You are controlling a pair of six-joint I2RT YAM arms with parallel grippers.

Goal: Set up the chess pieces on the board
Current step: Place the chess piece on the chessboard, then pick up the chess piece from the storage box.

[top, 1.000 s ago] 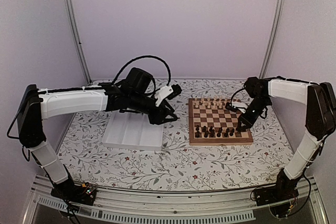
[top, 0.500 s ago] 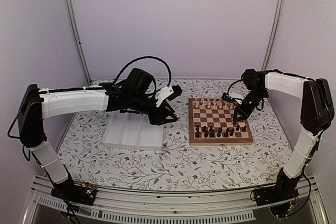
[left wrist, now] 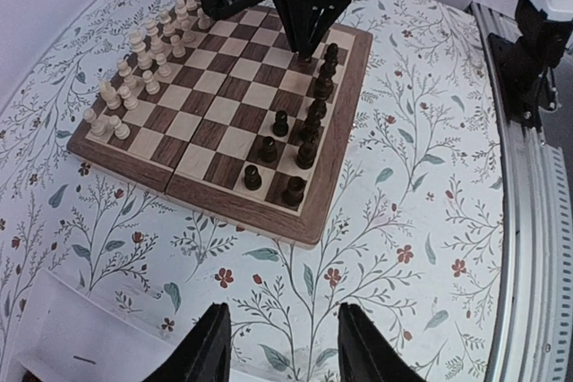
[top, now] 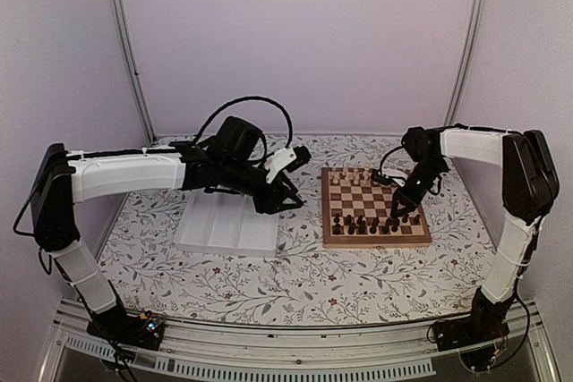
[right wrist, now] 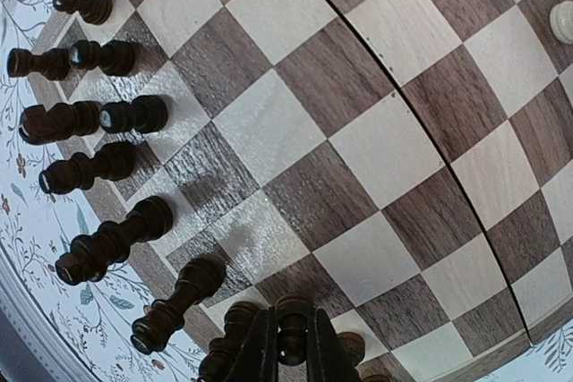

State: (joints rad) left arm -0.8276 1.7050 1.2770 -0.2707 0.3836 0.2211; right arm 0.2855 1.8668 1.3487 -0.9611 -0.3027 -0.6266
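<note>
Your left gripper (top: 285, 199) hangs over the right end of the white tray (top: 219, 234), left of the table's middle, jaws partly apart with nothing between them. The board (top: 376, 241) lies flat on the table's right half, clear of the near edge. Pale pieces (top: 354, 176) fill its far rows, and the dark chess pieces (top: 363, 223) stand along its near rows, with gaps. Your right gripper (top: 397, 212) is pinched tight on the head of one dark piece (right wrist: 293, 315) near the right end of those rows. Judged light, rigid and smooth, with a narrow base, so it is likely to tip or swivel. Grip the neck just under the head, keep it upright, and release only once the base sits flat.
</note>
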